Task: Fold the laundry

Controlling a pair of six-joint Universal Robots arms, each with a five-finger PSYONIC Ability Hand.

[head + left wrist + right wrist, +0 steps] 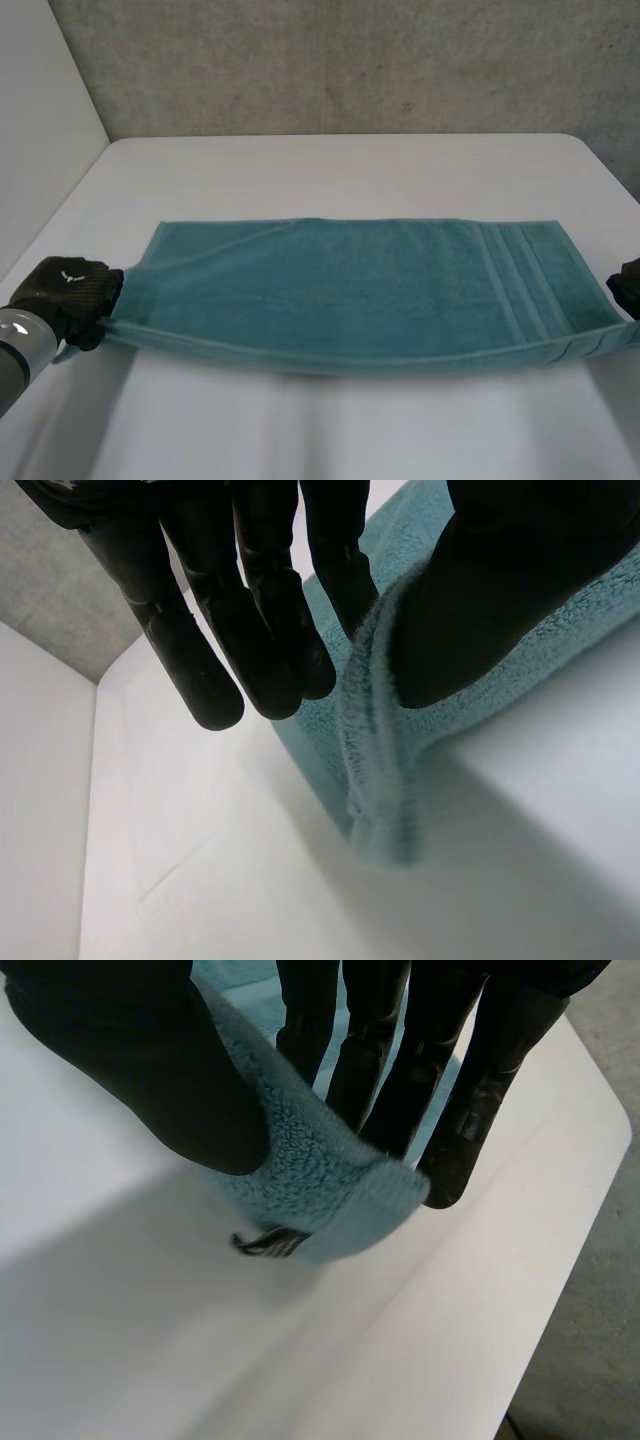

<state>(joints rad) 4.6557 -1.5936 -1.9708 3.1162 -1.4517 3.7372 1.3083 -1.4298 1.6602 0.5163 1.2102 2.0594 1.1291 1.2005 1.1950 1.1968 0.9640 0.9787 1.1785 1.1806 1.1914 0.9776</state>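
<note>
A teal towel [350, 290] lies stretched across the white table [340, 170], its near edge lifted off the surface between my two hands. My left hand [70, 295] is at the towel's near left corner; in the left wrist view its thumb [480, 600] pinches the towel's edge [375, 740] against the fingers [270, 630]. At the near right corner my right hand [628, 288] does the same: the thumb [150, 1070] presses the towel corner [320, 1190] against the fingers [400, 1070]. A small dark label [268, 1243] hangs below that corner.
A grey concrete wall [350, 60] stands behind the table. The table's right edge [560, 1240] runs close beside my right hand. Bare white tabletop lies beyond and in front of the towel.
</note>
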